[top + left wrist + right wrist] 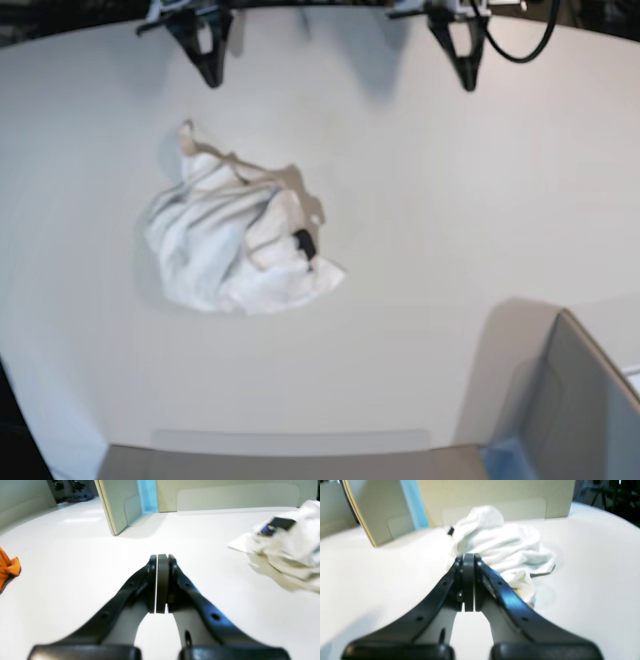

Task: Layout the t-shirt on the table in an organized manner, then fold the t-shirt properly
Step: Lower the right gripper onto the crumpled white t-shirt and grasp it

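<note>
Base view: both hands, left hand [467, 82] and right hand [211, 78], hover closed above the table [420, 230].

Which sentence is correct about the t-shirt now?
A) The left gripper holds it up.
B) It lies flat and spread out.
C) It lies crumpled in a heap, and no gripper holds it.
C: the t-shirt lies bunched on the table, and both the left gripper and the right gripper are shut and empty, apart from it.

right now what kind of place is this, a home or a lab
Probably a lab or test bench, not a home: two black robot grippers, left and right, hang shut over a big bare white table, with a crumpled t-shirt laid out and plain cardboard boxes at the edge.
</note>
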Tool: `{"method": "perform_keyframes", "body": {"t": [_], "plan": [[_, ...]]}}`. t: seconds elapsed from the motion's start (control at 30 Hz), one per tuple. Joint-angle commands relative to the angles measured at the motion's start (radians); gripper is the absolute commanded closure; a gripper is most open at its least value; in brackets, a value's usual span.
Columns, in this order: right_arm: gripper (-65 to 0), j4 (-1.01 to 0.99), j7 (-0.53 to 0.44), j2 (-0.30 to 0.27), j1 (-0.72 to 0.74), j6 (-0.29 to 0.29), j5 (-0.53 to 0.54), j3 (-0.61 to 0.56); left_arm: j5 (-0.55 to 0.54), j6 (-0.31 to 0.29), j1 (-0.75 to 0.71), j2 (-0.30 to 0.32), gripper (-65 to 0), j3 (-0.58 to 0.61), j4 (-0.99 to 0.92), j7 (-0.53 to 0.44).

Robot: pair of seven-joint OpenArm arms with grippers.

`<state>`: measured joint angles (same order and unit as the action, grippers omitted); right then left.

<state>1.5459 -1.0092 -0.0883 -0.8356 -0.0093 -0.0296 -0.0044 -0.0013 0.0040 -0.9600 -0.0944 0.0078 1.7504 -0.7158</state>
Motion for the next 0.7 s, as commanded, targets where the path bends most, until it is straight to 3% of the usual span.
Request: {"method": "perform_keyframes", "body": {"t": [0.0, 0.13, 0.33, 0.4, 0.53, 0.67], "plan": [[-0.4, 0.038, -0.020, 0.002, 0.000, 0.001, 0.001, -0.003, 0.001, 0.003, 0.003, -0.001, -0.1, 0.002, 0.029, -0.003], [-0.4, 0.183, 0.071, 0.063, -0.003, 0.001, 0.053, -0.004, 0.001, 0.003, 0.051, 0.002, -0.1, 0.002, 0.067, 0.101], [-0.3, 0.341, 0.318, 0.155, 0.020, 0.009, 0.153, -0.001, 0.001, 0.000, 0.114, 0.008, -0.1, 0.002, 0.107, 0.229], [-0.3, 0.368, 0.375, 0.149, 0.014, 0.012, 0.116, -0.003, 0.002, 0.000, 0.118, 0.025, -0.1, -0.002, 0.121, 0.258], [-0.3, 0.373, 0.416, 0.137, 0.017, 0.091, -0.030, 0.004, 0.002, 0.000, 0.157, 0.104, -0.1, 0.002, 0.125, 0.302], [-0.3, 0.371, 0.421, 0.155, 0.022, 0.108, -0.051, -0.004, 0.002, 0.000, 0.187, 0.120, -0.1, 0.002, 0.125, 0.362]]}}
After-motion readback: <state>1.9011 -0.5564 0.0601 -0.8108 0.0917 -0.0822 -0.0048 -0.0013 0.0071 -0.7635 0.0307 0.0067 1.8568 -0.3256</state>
